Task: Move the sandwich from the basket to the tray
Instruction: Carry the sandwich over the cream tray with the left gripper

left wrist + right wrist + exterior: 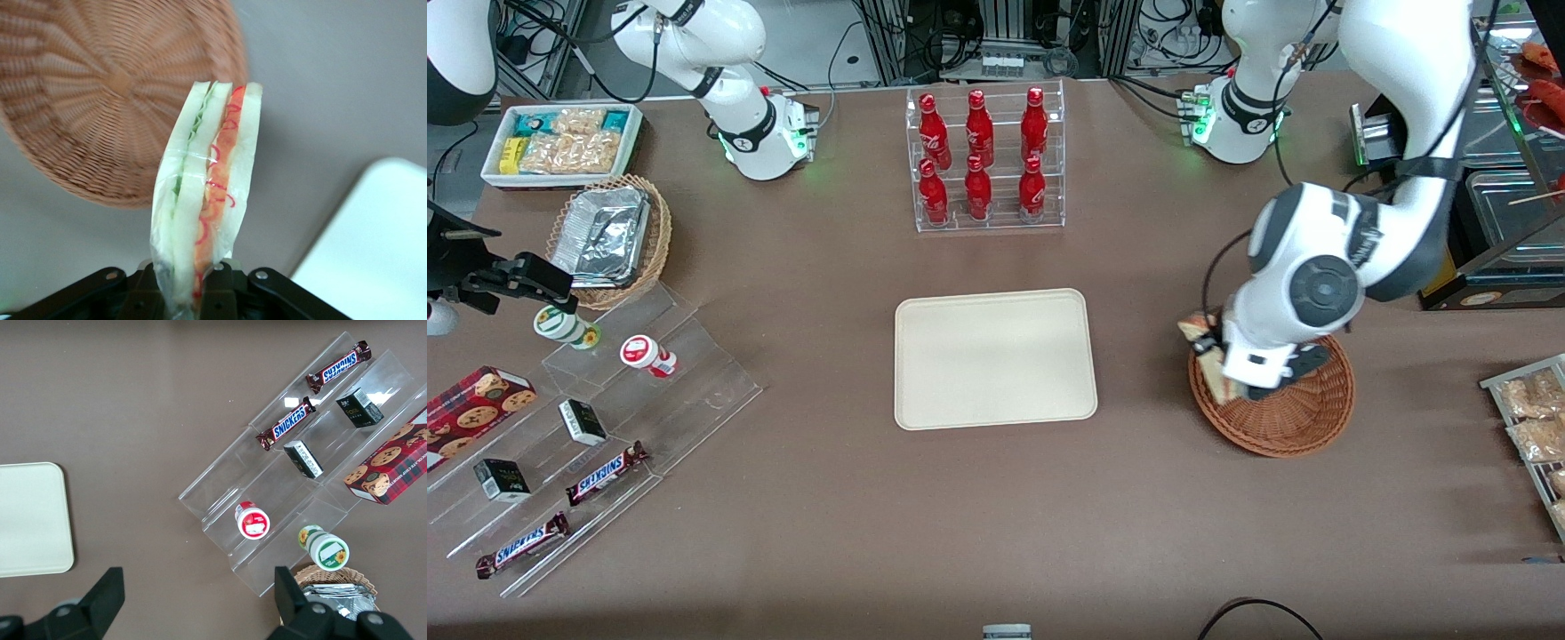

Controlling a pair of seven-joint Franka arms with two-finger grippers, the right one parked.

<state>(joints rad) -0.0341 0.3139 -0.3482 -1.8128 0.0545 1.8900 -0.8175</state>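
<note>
Left arm's hand (pixel 1221 366) hangs over the rim of the basket (pixel 1294 418), on the side toward the tray (pixel 994 358), and pinches the sandwich (pixel 1214 360) by one end. Wrist view confirms it: the black fingers (pixel 220 293) close on the wrapped wedge at its base, and the sandwich (pixel 207 200) sticks out away from the hand, clear film around it, pale bread outside, green layer on one side, orange-red and pink layers on the other. Sandwich is lifted, not resting in the basket; the wicker basket (pixel 113 93) sits below it with its woven floor bare, and a corner of the cream tray (pixel 373 247) shows near it on the brown worktop (pixel 1049 524).

Front view: tray lies flat at the middle of the worktop, nothing on it, apart from the basket, which sits toward the working arm's end. Clear acrylic rack with six red cola bottles (pixel 983 156) stands farther from the front camera than the tray. Toward the parked arm's end: white bin of packaged snacks (pixel 560 142), tan wicker basket with foil trays (pixel 609 240), and a stepped clear display (pixel 605 436) carrying two Snickers bars (pixel 605 471), small dark boxes, two small round tubs and a red cookie box (pixel 471 413). Wire rack with bagged snacks (pixel 1534 427) sits at the edge of the working arm's end.
</note>
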